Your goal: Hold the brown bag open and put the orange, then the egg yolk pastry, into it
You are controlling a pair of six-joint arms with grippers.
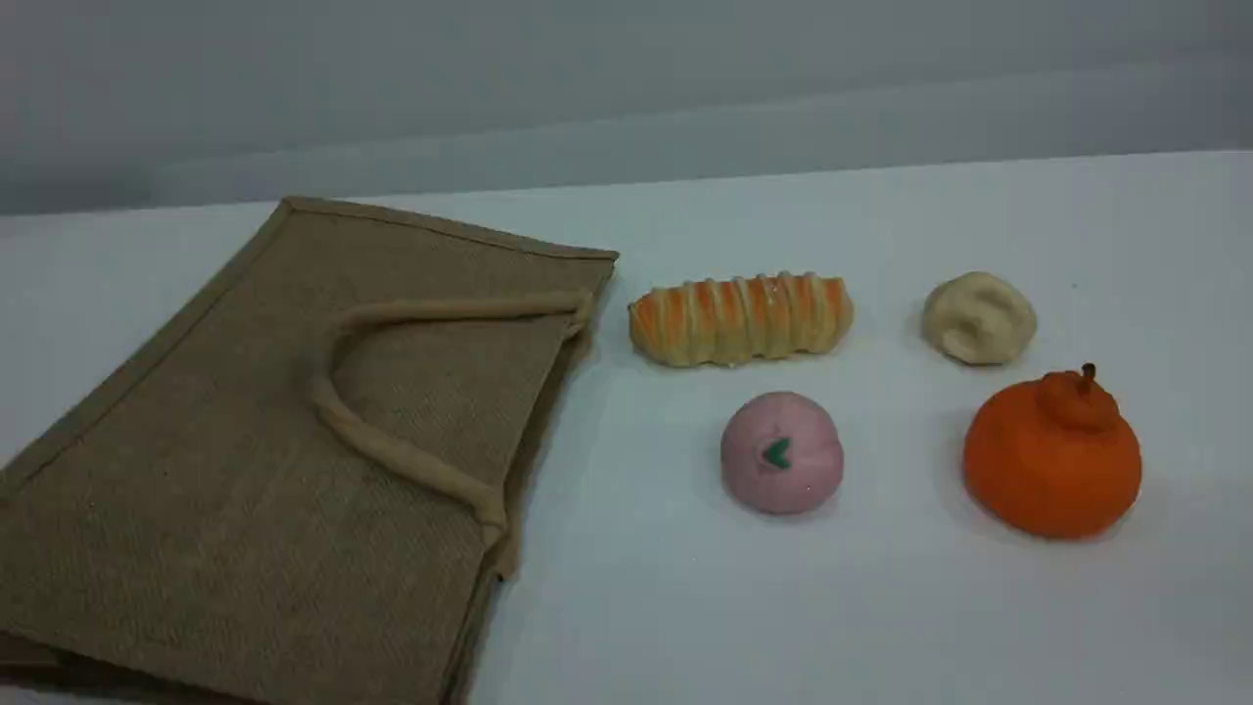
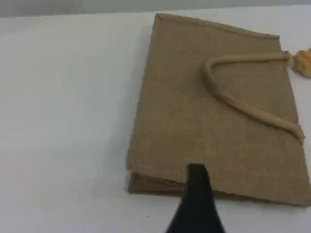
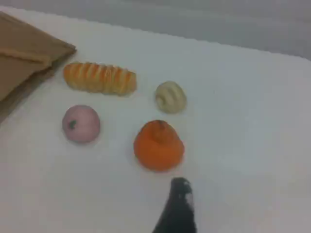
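left end effector (image 2: 197, 171) and right end effector (image 3: 181, 185) both closed. bag (image 1: 245, 441) lies flat, so a mouth grab could slip; orange (image 1: 1052, 460) could roll.

L hand (image 2: 197, 193), R hand (image 3: 179, 200): both hovering, jaws shut.

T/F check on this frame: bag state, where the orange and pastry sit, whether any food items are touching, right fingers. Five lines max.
1. The brown bag lies flat and closed on the table. True.
2. The orange is inside the brown bag. False: it sits on the table, well to the bag's right in the scene view.
3. The egg yolk pastry lies farther back than the orange, apart from it. True.
4. The pink ball touches the bread roll. False: bare table shows between them.
5. The right fingers are clamped on the orange. False: the visible fingertip is short of it and not touching.
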